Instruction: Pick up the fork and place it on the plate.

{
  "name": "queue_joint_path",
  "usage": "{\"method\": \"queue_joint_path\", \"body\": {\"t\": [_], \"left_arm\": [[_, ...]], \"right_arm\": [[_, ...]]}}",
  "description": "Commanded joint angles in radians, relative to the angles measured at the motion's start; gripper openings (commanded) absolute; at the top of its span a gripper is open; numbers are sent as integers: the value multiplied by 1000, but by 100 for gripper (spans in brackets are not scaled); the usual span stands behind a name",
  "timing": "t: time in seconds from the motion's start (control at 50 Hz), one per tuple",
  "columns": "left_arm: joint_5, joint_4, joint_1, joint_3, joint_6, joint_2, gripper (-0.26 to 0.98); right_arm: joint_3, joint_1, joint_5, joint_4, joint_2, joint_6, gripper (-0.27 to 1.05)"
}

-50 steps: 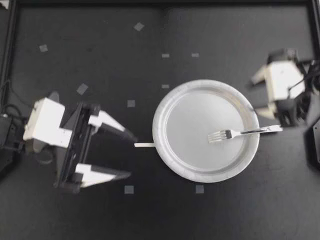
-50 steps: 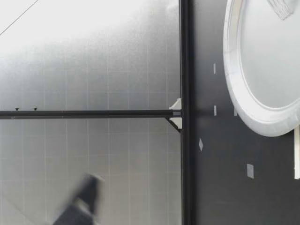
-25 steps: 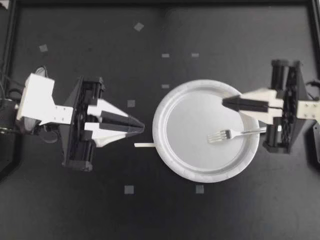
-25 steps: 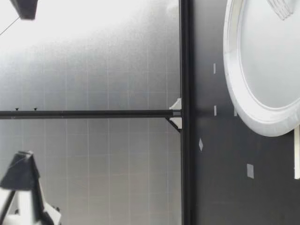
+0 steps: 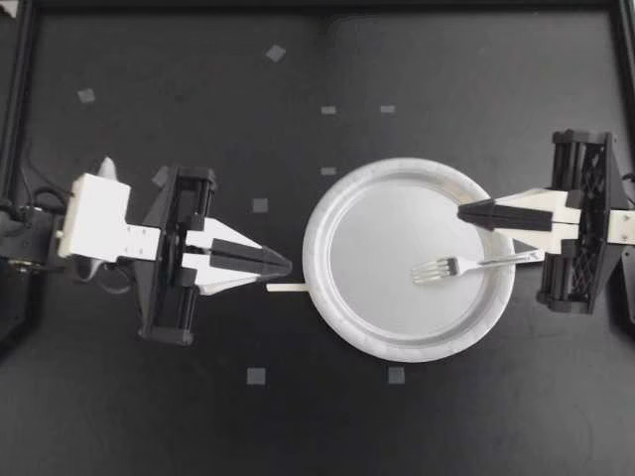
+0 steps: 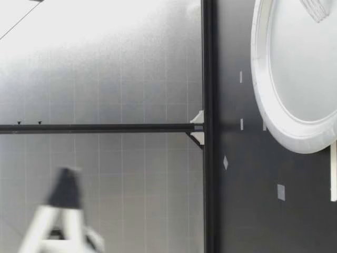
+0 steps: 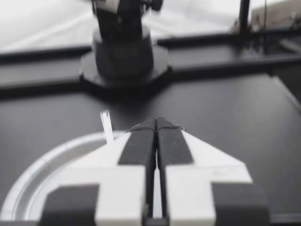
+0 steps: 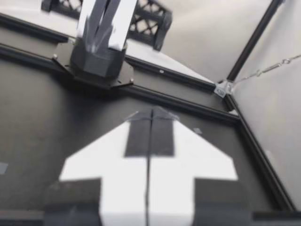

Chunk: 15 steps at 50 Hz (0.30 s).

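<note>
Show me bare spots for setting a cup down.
Bare table between the plate and the frame rail, and on the plate's opposite side. Crowded: my left claw and white strip beside the plate; my right claw over its rim.

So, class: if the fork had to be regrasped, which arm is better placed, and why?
Right, probably. My right gripper, shut, points over the plate near the fork handle; my left gripper sits beyond the opposite rim.
</note>
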Motion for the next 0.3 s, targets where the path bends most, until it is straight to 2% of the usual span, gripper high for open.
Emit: {"method": "queue_joint_path", "body": {"t": [0.0, 0.28], "left_arm": [[26, -3, 3, -18, 11, -2, -3], [35, -2, 3, -15, 17, -2, -3]], "right_arm": [[2, 11, -14, 0, -12, 5, -5], [18, 11, -21, 0, -14, 8, -5]]}}
